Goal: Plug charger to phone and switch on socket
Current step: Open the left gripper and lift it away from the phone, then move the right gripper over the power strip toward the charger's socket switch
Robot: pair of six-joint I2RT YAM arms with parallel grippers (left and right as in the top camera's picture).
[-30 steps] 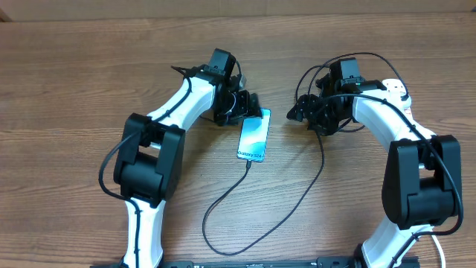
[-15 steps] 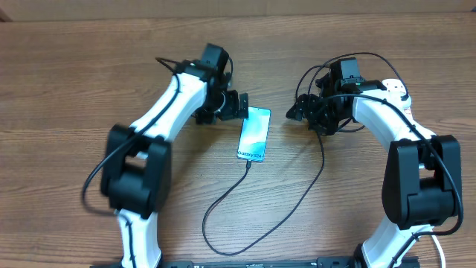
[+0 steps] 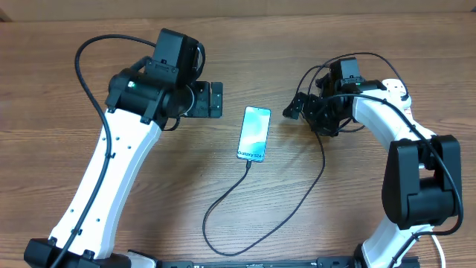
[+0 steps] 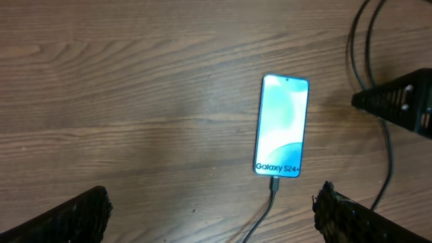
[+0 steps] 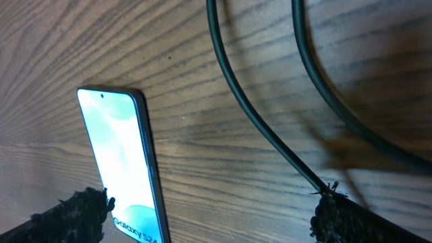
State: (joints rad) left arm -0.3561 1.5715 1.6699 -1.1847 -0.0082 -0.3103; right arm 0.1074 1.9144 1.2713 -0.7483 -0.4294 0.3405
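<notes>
The phone [image 3: 253,134] lies face up on the wooden table with its light blue screen lit. It also shows in the left wrist view [image 4: 282,126] and the right wrist view [image 5: 121,162]. The charger's thin black cable [image 3: 223,205] has its tip in the phone's bottom edge [image 4: 275,183], loops toward the front edge, then runs up under the right arm. My left gripper [image 3: 216,100] is open and empty, raised to the left of the phone. My right gripper [image 3: 301,113] is open and empty just right of the phone, beside the cable [image 5: 256,115]. The socket is partly hidden behind the right arm.
The right arm's own black cables [image 3: 357,58] arc over its wrist at the back right. The right gripper's finger shows at the right edge of the left wrist view [image 4: 405,104]. Bare wood [image 3: 89,59] surrounds the phone.
My left arm has lifted and pulled back to the left, away from the phone's top edge. The phone, cable and right arm have not moved.
</notes>
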